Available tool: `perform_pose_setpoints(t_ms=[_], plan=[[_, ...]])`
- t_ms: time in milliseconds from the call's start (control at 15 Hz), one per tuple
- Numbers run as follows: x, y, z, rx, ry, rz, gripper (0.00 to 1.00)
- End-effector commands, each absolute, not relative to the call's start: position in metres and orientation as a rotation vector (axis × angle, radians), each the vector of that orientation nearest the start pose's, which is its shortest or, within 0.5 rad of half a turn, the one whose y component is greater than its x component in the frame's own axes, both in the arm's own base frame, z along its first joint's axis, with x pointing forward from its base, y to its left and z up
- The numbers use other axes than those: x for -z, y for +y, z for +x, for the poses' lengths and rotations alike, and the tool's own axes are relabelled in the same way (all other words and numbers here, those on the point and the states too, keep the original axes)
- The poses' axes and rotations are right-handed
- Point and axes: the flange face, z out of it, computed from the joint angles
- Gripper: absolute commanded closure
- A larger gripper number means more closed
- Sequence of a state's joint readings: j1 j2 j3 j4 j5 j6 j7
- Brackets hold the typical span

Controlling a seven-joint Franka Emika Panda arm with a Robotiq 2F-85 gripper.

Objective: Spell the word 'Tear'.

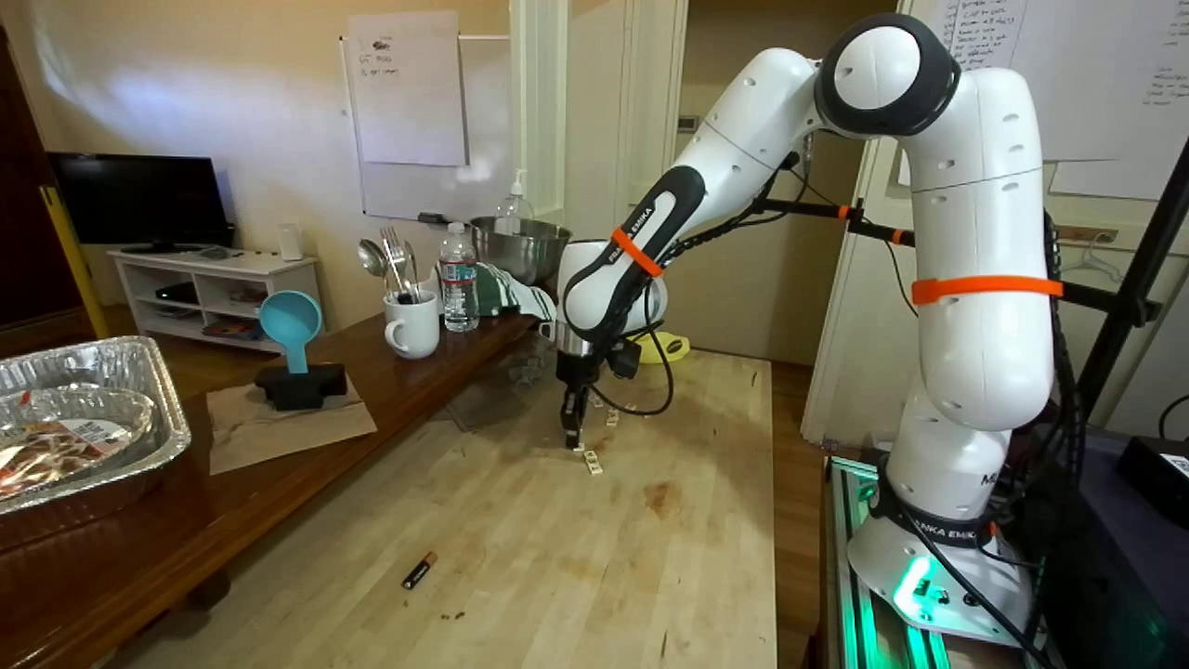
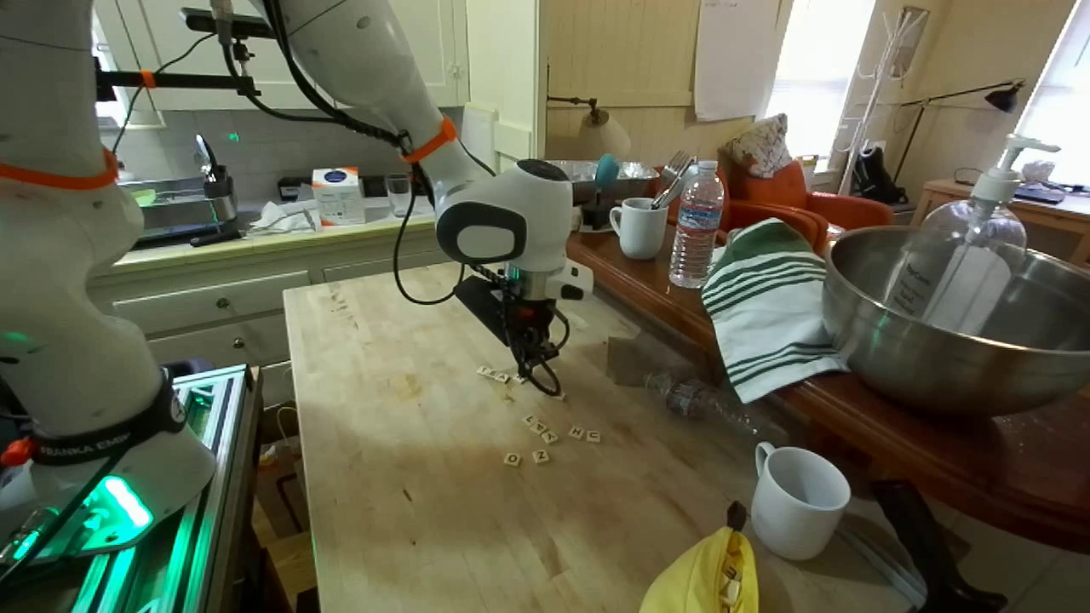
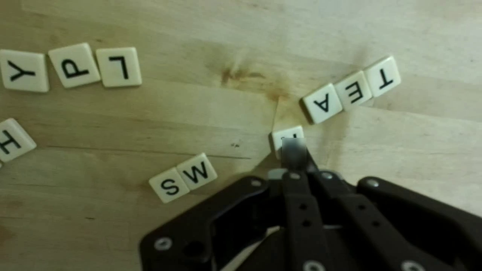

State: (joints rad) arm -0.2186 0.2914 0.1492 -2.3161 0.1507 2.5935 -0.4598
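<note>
Pale wood tops the table (image 1: 557, 576) you are working over, and a brown ledge (image 1: 409, 376) along one side bears a bottle (image 2: 697, 223), a bowl (image 2: 920, 366) and a towel (image 2: 766, 298). In the wrist view, your T tile (image 3: 383, 77), E tile (image 3: 353, 90) and A tile (image 3: 322, 103) lie edge to edge in a slanting row. Just beside the A end, apart from it and out of line, is a fourth tile (image 3: 287, 134); its letter is mostly hidden. Your gripper (image 3: 295, 158) points down over that tile, its fingers drawn close together; the tips are blurred, and you cannot tell whether they touch it. Well apart from your row are the L tile (image 3: 119, 67), P tile (image 3: 74, 66) and Y tile (image 3: 24, 71), close in a line, the S tile (image 3: 169, 184) touching an M-or-W tile (image 3: 197, 171), and part of the H tile (image 3: 15, 139). In an exterior view you have a battery (image 1: 419, 570) on the wood; likewise a mug (image 2: 800, 502) beside a yellow pouch (image 2: 702, 570).
</note>
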Motion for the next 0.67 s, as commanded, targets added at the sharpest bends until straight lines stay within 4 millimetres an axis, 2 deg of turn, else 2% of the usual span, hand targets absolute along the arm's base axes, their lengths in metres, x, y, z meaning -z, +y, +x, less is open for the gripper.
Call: perform_pose_setpoints(t_ms=[0, 600], plan=[[-0.2018, -0.0345, 0.5000, -0.036, -0.409, -2.972, 1.00], [-0.2015, -0.0343, 0.4933, -0.042, -0.473, -2.972, 1.00]])
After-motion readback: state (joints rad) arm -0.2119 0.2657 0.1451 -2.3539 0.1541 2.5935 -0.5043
